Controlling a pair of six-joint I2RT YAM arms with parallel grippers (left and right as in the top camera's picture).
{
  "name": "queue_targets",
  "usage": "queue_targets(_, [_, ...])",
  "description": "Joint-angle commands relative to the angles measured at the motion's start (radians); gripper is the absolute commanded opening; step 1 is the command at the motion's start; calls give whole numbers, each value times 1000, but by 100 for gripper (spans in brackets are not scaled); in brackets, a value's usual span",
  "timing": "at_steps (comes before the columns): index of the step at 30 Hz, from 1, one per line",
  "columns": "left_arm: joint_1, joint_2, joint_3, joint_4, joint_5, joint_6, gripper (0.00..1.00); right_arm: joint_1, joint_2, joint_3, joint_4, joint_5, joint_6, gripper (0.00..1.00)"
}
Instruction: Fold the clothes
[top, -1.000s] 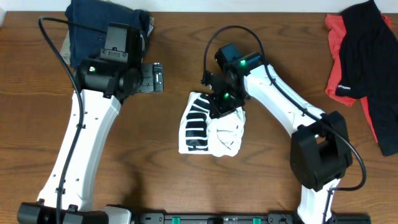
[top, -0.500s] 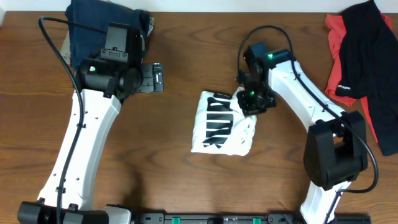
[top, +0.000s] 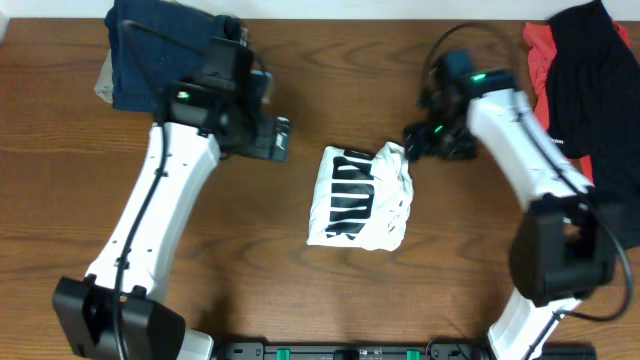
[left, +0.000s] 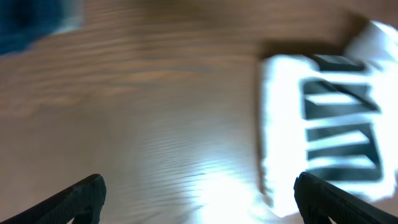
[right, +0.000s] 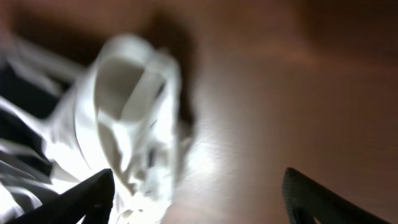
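Overhead bright, even, sharp; both wrist views blurred, T-shirt (left: 329, 118) washed out, table (left: 205, 186) glaring.

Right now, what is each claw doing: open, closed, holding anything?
Left claw: open, holding nothing.
Right claw: open, holding nothing; white T-shirt lies beside it.

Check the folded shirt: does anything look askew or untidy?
Yes. The white T-shirt lies folded mid-table, but its corner beside the right gripper is bunched and rumpled rather than flat; that gripper's jaws stand open. Nothing else stands out.
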Motion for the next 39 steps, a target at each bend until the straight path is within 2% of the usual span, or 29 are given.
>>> queue_targets(1, [-82, 35, -5, -2, 137, 161, 98, -101, -84, 63, 12, -10, 22, 84])
queue_targets(6, [-226, 128, -5, 48, 150, 227, 98, -203, -99, 64, 16, -82, 21, 84])
queue_targets(14, [-396, 330, -5, 167, 138, 377, 98, -228, -99, 57, -13, -77, -2, 85])
queue_targets(15, [-409, 346, -5, 173, 108, 377, 98, -228, -99, 57, -14, -77, -2, 85])
queue_targets(18, [-438, 396, -5, 172, -107, 377, 98, -228, -99, 56, -14, -77, -3, 85])
queue_targets(21, [-436, 442, -5, 171, -201, 377, 98, -228, -99, 56, -13, -77, -5, 84])
queue_targets(26, [-409, 518, -5, 169, -215, 371, 98, -228, -99, 56, -16, -49, -5, 85])
queue_targets(28, [-396, 539, -5, 164, -265, 347, 98, -228, -99, 56, -16, -46, -5, 84])
queue_targets(34, [-326, 554, -5, 168, -537, 344, 98, -228, -99, 56, -10, -46, -5, 85])
queue_targets(39, [-231, 553, -2, 264, -737, 426, 98, -228, -99, 56, -10, -47, -5, 85])
